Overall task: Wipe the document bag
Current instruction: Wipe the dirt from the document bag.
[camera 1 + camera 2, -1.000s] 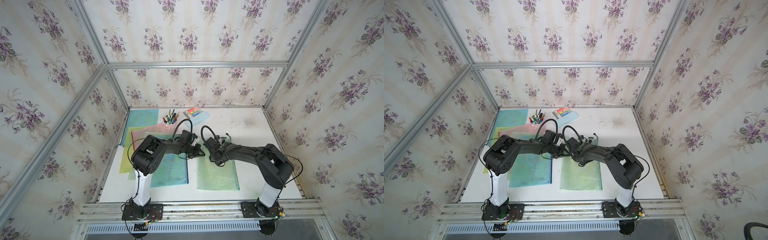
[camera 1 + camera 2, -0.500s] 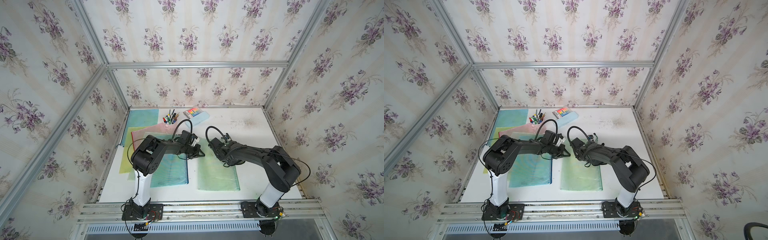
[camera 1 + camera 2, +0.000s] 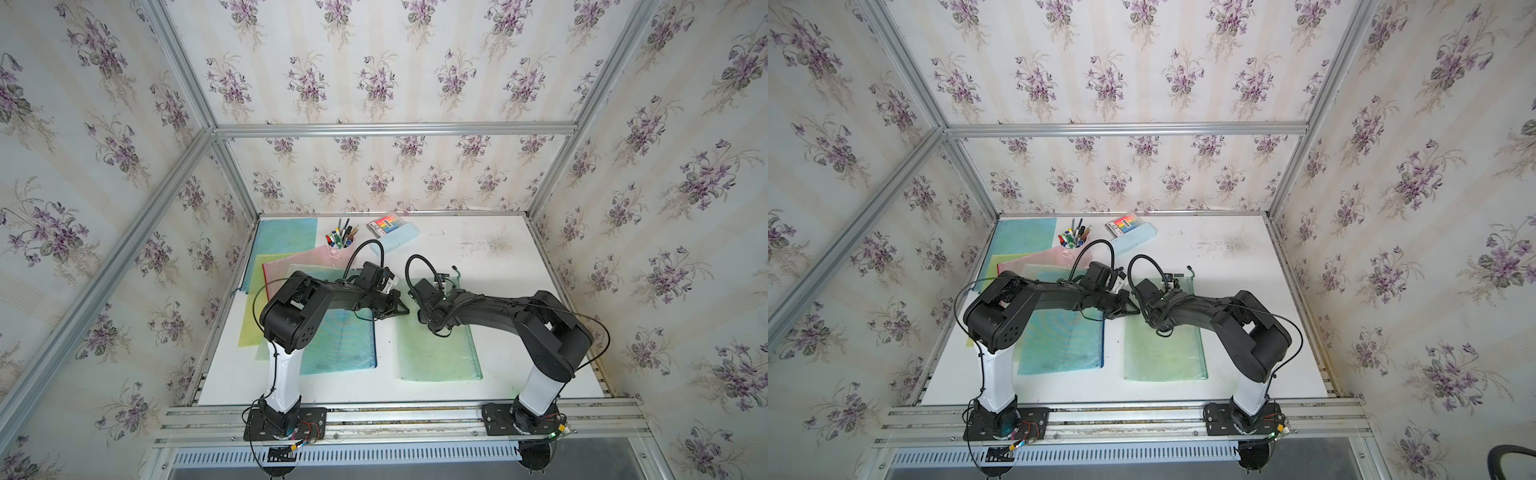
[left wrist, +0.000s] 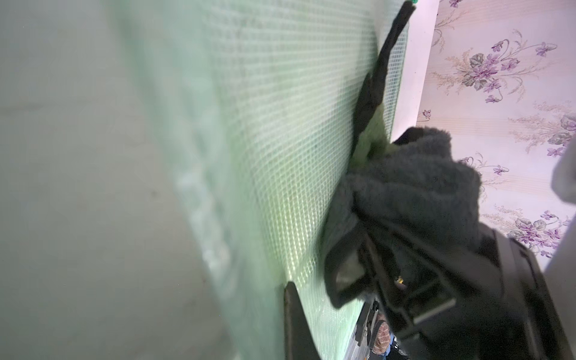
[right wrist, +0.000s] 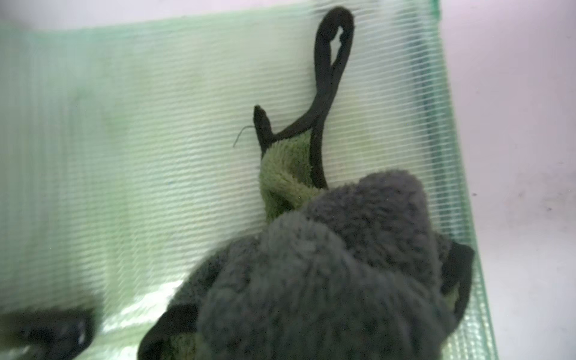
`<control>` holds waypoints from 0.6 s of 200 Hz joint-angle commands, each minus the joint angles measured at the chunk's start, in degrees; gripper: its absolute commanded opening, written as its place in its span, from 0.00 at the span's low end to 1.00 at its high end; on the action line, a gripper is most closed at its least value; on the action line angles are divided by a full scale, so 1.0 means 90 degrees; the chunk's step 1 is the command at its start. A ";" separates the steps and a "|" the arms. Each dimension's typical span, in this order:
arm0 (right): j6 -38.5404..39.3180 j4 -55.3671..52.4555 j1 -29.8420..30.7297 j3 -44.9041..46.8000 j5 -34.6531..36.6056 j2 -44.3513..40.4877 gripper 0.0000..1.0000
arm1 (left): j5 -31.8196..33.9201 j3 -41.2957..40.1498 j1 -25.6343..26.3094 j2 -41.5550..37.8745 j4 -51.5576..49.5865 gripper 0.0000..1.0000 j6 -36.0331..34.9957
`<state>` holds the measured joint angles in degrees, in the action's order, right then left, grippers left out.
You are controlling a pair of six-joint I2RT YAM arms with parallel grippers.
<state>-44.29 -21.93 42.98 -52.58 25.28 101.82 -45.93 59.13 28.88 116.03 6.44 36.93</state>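
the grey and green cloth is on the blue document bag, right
Not blue: the document bag under the grey and green cloth is green, as the right wrist view shows. The cloth does rest on it.

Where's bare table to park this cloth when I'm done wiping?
Roomiest: the far right of the table, between the marker box and the right wall, though smudged. Also the strip right of the green bag, and the narrow gap between it and the blue bag. Left side is crowded: stacked folders, pen cup.
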 commanded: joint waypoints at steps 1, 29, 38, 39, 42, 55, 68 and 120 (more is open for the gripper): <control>-0.0747 -0.2195 -0.0334 0.0396 0.1009 0.0129 0.28 | 0.0183 -0.0057 -0.0146 -0.0051 -0.0568 0.00 -0.0167; -0.1045 -0.2686 -0.0343 0.0369 0.1451 0.0104 0.29 | 0.0131 -0.0071 -0.0262 -0.0089 -0.0595 0.00 -0.0204; -0.1003 -0.2713 -0.0335 0.0341 0.1409 0.0041 0.29 | 0.0136 -0.0053 -0.0274 -0.0104 -0.0616 0.00 -0.0231; -0.0995 -0.2716 -0.0334 0.0338 0.1405 0.0028 0.29 | 0.0130 -0.0050 -0.0267 -0.0101 -0.0622 0.00 -0.0228; -0.0983 -0.2731 -0.0324 0.0314 0.1388 -0.0017 0.29 | 0.0124 -0.0042 -0.0261 -0.0101 -0.0634 0.00 -0.0235; -0.0834 -0.2717 -0.0111 0.0143 0.1398 -0.0336 0.30 | 0.0121 -0.0020 -0.0260 -0.0089 -0.0630 0.00 -0.0207; -0.0460 -0.2484 0.0128 -0.0146 0.1119 -0.0659 0.30 | 0.0123 -0.0018 -0.0241 -0.0061 -0.0603 0.00 -0.0177; 0.0133 -0.1102 0.0982 -0.0774 -0.0423 -0.0265 0.32 | 0.0118 0.0012 -0.0163 0.0095 -0.0483 0.00 -0.0047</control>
<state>-44.80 -35.99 50.48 -59.70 28.08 96.66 -47.62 59.35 27.20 116.01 3.75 36.07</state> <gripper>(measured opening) 0.323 0.048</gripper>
